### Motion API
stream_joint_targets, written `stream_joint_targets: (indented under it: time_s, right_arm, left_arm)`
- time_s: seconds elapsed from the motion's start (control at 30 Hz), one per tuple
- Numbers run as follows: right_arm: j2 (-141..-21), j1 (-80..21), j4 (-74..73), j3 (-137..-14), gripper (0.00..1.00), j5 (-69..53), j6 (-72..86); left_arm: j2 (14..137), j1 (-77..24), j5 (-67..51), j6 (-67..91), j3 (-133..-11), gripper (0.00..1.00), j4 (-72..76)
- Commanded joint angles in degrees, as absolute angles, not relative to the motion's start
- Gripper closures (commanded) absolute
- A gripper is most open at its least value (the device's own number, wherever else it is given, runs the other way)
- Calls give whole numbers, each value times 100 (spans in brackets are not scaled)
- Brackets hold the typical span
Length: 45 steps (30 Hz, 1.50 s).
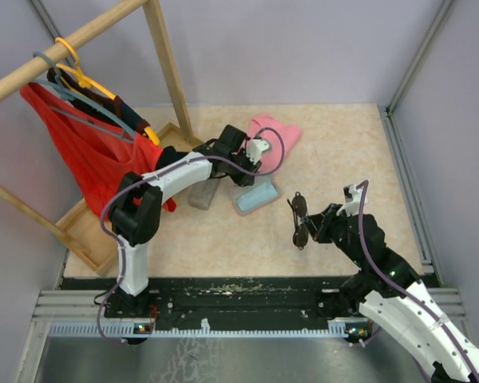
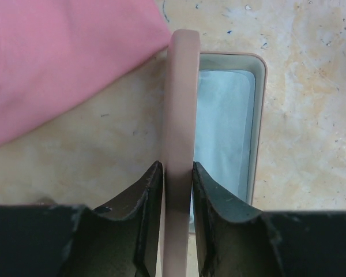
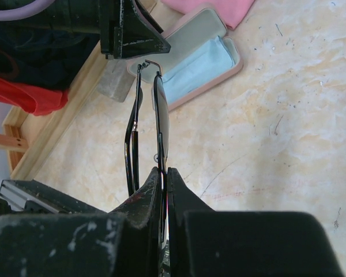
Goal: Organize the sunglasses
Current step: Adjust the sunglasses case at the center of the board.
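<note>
sunglasses (image 3: 161, 115), one pair, bound for case (image 2: 260, 115)
right gripper (image 3: 163, 173) pinches them near case; left gripper (image 2: 176, 170) clamps case lid (image 2: 181, 86), likely holding it open.

Sunglasses (image 1: 298, 219) held up over the table, one pair in view.
Thin dark wire frame with two dark, rounded lenses. The right gripper (image 3: 163, 173) pinches the pair at its bridge, so it stands on edge above the beige table (image 3: 277, 144), one lens beyond the other. A slim arm lies folded along the frame, a little apart from it.
</note>
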<state>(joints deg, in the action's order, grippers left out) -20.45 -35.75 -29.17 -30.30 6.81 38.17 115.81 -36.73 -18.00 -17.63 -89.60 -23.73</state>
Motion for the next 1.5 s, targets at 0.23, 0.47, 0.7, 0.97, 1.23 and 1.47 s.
stream_joint_targets:
  time_s: [0.23,0.47,0.7,0.97,1.23,1.47]
  right_arm:
    - [-2025,-3533,-2507,-2968,100,763,3877]
    - [-2021,-3533,-2539,-2952,100,677,3837]
    - [-1965,-3533,-2574,-2939,100,663,3842]
    - [-1942,-3534,-2675,-3001,100,703,3811]
    - [-1939,-3533,-2671,-2969,100,673,3823]
    - [-1937,-3533,-2587,-2916,100,658,3845]
  left_arm:
    - [10722,-4245,5,-85,-8175,64,-1956]
    - [10826,-4280,96,-595,-8470,43,-2083]
    - [11081,-4271,-71,-1258,-9032,32,-2294]
    - [11696,-4227,-254,-1499,-9589,35,-2894]
    - [11842,-4228,-282,-1287,-9608,50,-2999]
    - [11730,-4228,-141,-1003,-9599,59,-3119]
